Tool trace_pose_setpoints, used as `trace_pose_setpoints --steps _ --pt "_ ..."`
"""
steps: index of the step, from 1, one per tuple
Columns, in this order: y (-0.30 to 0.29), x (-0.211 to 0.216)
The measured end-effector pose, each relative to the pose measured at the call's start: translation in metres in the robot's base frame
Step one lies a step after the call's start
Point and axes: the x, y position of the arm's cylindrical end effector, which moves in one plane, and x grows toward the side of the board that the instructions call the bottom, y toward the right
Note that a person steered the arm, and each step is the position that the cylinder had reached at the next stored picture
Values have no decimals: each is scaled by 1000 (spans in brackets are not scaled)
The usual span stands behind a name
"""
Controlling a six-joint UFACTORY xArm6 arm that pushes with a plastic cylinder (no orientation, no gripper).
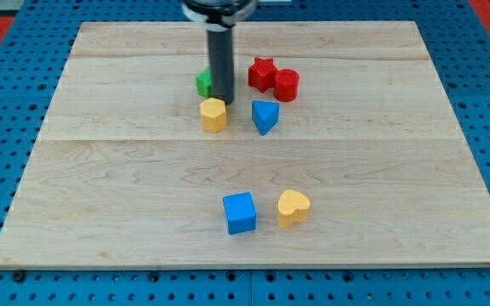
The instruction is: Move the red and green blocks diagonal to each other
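Camera view: my tip (222, 101), a bare rod holding nothing, touches the green block (203, 82) on its right side. The red star (262, 73) and red cylinder (287, 84) sit farther right. Pushing nearer could drag the yellow block (213, 114) along.

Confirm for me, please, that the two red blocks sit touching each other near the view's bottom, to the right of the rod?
Not quite: the camera view shows the red star and the red cylinder touching each other in the upper part of the view, not near its bottom. They do lie to the right of the rod, whose tip sits beside the green block.
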Motion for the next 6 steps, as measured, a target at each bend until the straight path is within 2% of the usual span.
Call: trace_pose_setpoints --steps 1,3,5,6 --pt "35 -8" --pt "46 -60" --pt "-26 -62" --pt "27 -33"
